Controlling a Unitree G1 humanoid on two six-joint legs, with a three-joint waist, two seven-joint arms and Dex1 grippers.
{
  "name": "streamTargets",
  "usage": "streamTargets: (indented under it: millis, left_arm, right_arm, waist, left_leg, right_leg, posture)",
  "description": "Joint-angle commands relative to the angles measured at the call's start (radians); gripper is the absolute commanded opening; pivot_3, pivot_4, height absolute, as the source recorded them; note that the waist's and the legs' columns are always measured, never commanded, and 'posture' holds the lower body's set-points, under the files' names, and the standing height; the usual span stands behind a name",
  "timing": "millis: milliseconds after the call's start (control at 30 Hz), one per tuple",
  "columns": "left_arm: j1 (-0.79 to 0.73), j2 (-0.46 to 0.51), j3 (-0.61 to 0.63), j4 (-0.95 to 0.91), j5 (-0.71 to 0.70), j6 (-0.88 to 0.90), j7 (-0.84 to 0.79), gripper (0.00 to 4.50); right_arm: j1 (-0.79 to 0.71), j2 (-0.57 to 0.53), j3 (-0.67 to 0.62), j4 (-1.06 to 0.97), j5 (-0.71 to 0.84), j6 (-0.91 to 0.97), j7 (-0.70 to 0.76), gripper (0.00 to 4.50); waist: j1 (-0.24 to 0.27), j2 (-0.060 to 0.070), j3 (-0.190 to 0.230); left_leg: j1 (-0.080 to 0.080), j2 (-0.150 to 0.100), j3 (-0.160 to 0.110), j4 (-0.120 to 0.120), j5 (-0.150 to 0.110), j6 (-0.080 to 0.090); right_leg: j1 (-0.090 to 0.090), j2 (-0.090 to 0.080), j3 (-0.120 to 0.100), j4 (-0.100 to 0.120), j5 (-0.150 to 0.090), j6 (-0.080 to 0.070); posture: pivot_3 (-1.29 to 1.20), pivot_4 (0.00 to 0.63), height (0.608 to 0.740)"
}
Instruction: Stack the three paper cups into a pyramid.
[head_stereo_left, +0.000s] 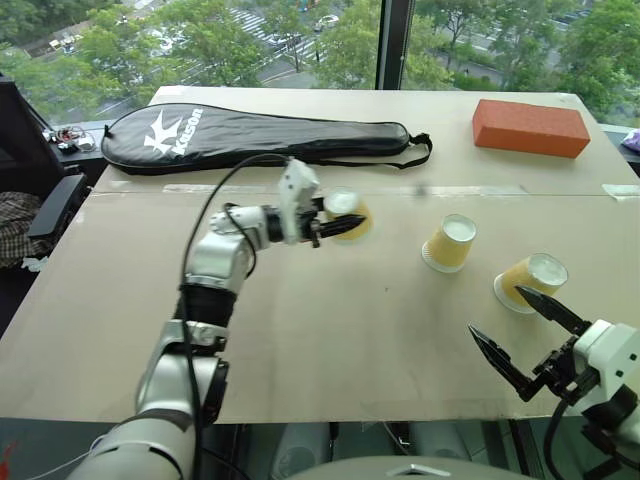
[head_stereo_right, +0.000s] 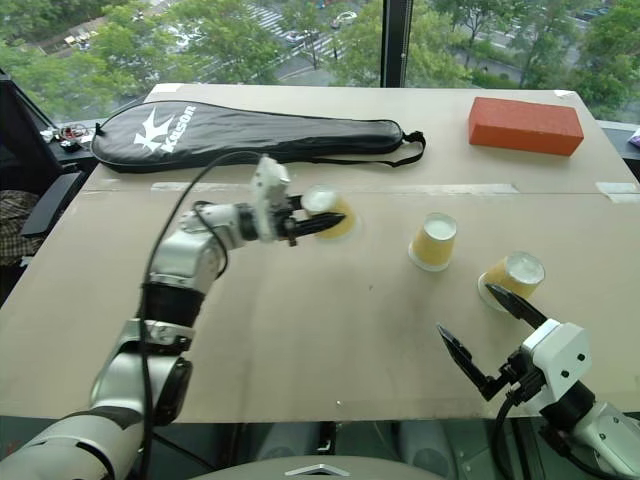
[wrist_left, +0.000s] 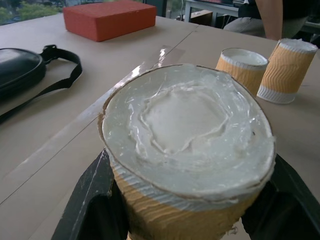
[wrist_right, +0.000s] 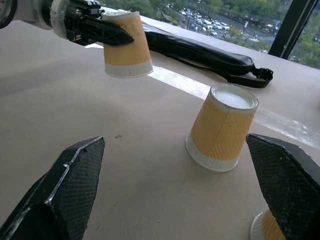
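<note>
L gripper (head_stereo_left: 335, 228): fingers clamped on one paper cup (head_stereo_left: 349, 213), inverted, base up, held clear above the table (head_stereo_left: 330, 330), approx mid-table, just in front of the tape seam.

R gripper (head_stereo_left: 520, 340): jaws wide apart, nothing between them, at near right edge of table.

Second cup (head_stereo_left: 449, 243): inverted on table, right of held cup, apart from it. Third cup (head_stereo_left: 530, 281): inverted, near R gripper's far finger; contact can't be determined.

Far side: black racket bag (head_stereo_left: 250, 135) at left, orange brick (head_stereo_left: 530, 127) at right, both well apart from cups.
</note>
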Motion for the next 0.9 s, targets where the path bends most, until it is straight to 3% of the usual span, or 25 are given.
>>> streamTargets:
  millis: [33, 367, 900]
  left_arm:
    - [-0.059, -0.092, -0.065, 0.053, 0.047, -0.04, 0.005, 2.33]
    - [-0.098, -0.172, -0.131, 0.203, 0.157, -0.142, 0.011, 2.33]
    - [-0.105, -0.244, -0.135, 0.281, 0.204, -0.195, 0.002, 2.33]
  right_arm:
    - [0.042, 0.017, -0.036, -0.063, 0.002, -0.036, -0.031, 4.5]
    - [0.143, 0.053, -0.065, -0.058, -0.01, -0.091, -0.052, 4.5]
    - [0.131, 0.038, -0.074, -0.082, -0.021, -0.064, -0.107, 4.5]
  waist:
    - [0.0, 0.0, 0.0]
    - [-0.001, 0.0, 0.0]
    - [0.001, 0.0, 0.0]
  left_leg:
    - [0.0, 0.0, 0.0, 0.0, 0.0, 0.0]
    - [0.0, 0.001, -0.001, 0.0, 0.0, 0.0]
    - [0.0, 0.0, 0.0, 0.0, 0.0, 0.0]
  right_leg:
    - [0.0, 0.0, 0.0, 0.0, 0.0, 0.0]
    - [0.0, 0.002, 0.0, 0.0, -0.002, 0.003]
    - [0.0, 0.001, 0.0, 0.0, -0.002, 0.003]
  posture:
    - [0.0, 0.15, 0.74]
    - [0.0, 0.15, 0.74]
    - [0.0, 0.15, 0.74]
